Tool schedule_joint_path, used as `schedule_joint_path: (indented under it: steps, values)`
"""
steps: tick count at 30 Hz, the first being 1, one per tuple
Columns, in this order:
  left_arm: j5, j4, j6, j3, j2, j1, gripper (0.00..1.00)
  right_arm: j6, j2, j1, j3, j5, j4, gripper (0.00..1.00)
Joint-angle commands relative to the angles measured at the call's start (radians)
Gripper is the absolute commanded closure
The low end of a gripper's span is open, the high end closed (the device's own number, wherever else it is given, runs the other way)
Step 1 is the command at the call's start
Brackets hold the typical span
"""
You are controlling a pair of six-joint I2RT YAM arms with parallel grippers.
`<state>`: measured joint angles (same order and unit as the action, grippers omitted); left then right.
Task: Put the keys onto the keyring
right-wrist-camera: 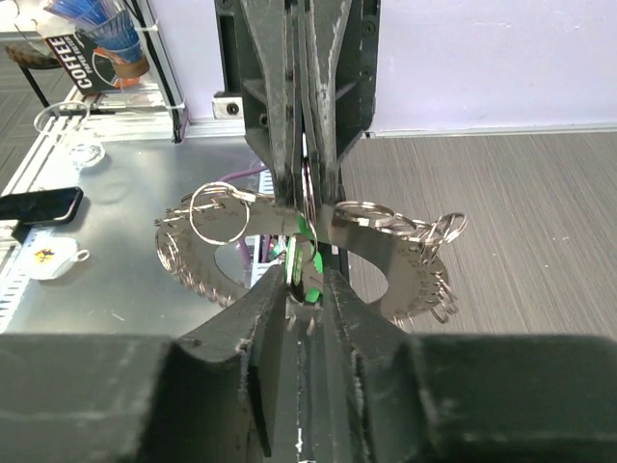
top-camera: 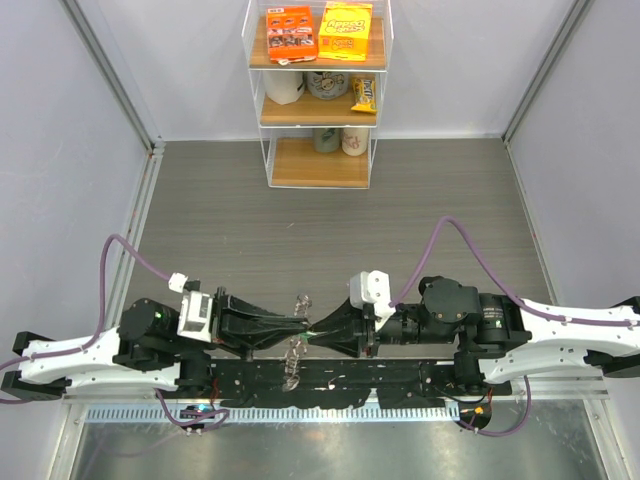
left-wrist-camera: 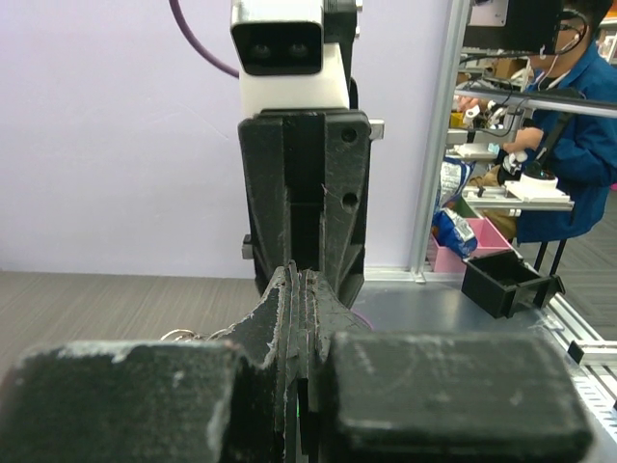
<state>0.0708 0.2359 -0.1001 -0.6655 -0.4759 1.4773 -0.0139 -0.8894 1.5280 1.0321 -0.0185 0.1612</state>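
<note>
Between the tips of the right gripper (right-wrist-camera: 307, 289) sits the green key (right-wrist-camera: 303, 258). The jaws stand slightly parted around it, and whether they pinch it cannot be told. At 12 o'clock the left gripper (right-wrist-camera: 307, 193) is clenched on the keyring (right-wrist-camera: 410, 258). Its silvery rings (right-wrist-camera: 193, 275) fan toward 3 and 9 o'clock above the table (right-wrist-camera: 540, 222).

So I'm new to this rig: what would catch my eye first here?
The two grippers meet tip to tip at the near edge of the table: the left gripper clamps the spiky keyring, and a bright green key sits between the fingers of the right gripper. A shelf with colourful snack packets stands at the far wall.
</note>
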Motion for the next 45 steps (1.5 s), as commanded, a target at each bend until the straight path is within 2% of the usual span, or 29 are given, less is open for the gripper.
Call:
schedule_joint_path:
  steps: [1, 4, 11, 31, 45]
  values:
    - [-0.003, 0.14, -0.003, -0.009, 0.016, 0.003, 1.0, 0.008, 0.044, 0.006, 0.016, 0.015, 0.007, 0.66]
    - [-0.006, 0.141, -0.004, -0.003, 0.022, 0.002, 1.0, 0.009, 0.078, 0.006, 0.013, 0.072, 0.024, 0.61]
    - [-0.006, 0.146, -0.006, 0.0, 0.022, 0.001, 1.0, 0.057, 0.113, 0.006, 0.029, 0.084, 0.04, 0.6]
    - [0.006, 0.171, -0.016, 0.006, 0.017, 0.003, 1.0, 0.152, 0.014, 0.008, 0.146, -0.017, 0.014, 0.58]
    - [0.012, 0.172, -0.016, 0.01, 0.023, 0.003, 1.0, 0.169, -0.034, 0.008, 0.175, -0.029, 0.003, 0.58]
